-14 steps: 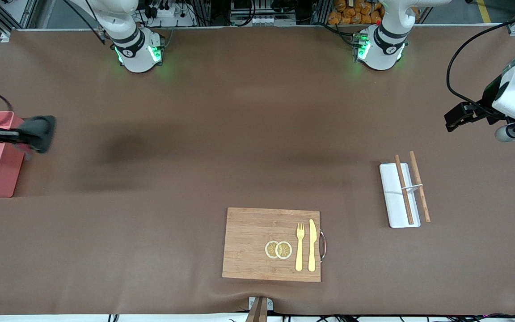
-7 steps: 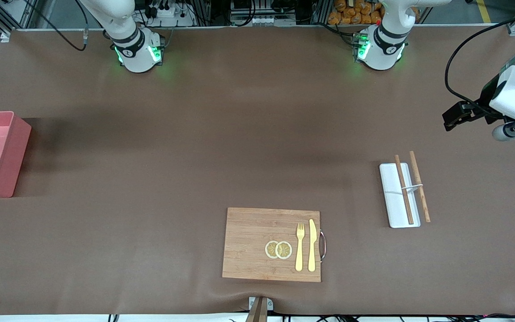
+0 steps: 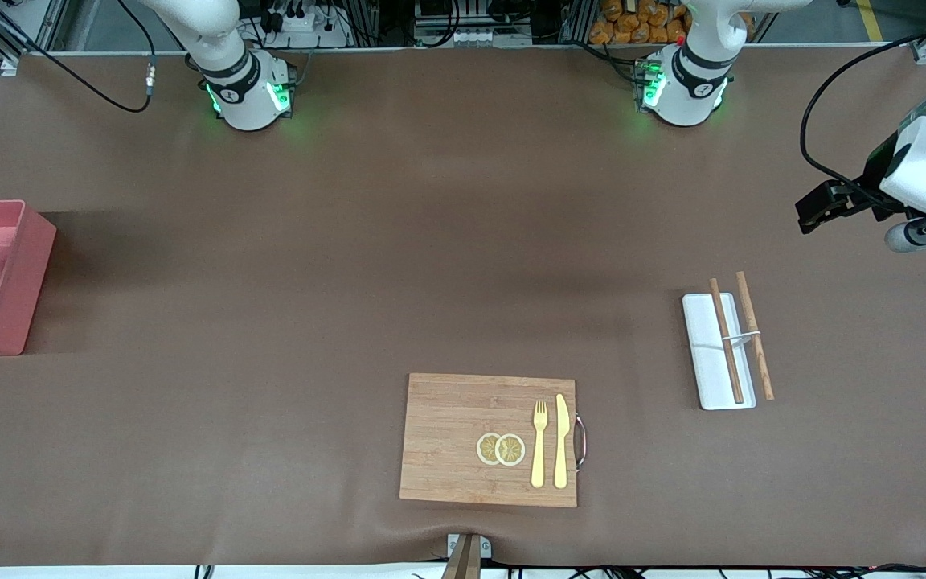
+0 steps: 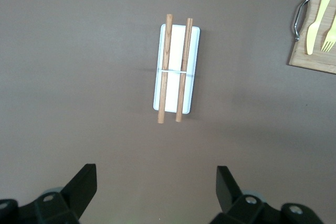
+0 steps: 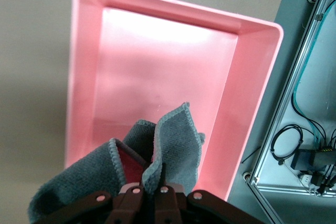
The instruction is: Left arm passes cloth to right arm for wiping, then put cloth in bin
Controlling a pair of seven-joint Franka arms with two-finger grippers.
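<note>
Above the bin's point(image 5: 157, 77) open hollow, right hand point(image 5: 151, 188) clamps the cloth point(image 5: 157, 150); left hand point(image 4: 155, 182) waits, fingers apart.

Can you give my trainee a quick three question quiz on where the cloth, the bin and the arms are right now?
1. True or false: the cloth lies in the bin.
2. The right end effector is over: A) the wooden board B) the bin C) the white tray.
3. What lies below the open left end effector?

Key: 1 false, it is held above. 2 B. 3 The white tray with two wooden sticks.
</note>
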